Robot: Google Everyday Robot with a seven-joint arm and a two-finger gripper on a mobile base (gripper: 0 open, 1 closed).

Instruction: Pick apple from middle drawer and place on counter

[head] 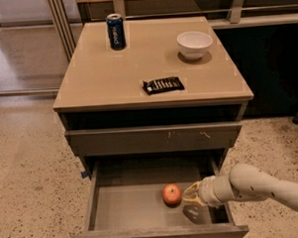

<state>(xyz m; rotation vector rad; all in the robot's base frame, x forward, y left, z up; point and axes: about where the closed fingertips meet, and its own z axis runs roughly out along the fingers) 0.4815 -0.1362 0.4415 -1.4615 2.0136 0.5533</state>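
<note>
Gripper (188, 197) hovers just beside apple (171, 194) in middle drawer (124, 212) (open or closed: cannot tell).

High front view; gripper (191, 194) lower right

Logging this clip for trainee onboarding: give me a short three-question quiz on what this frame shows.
1. True or false: the apple lies on the counter.
2. Where is the gripper? A) over the counter B) in the middle drawer, beside the apple C) out of view
3. How many things stand on the counter?
Key: 1 false; 2 B; 3 three: can, bowl, snack bar.
</note>
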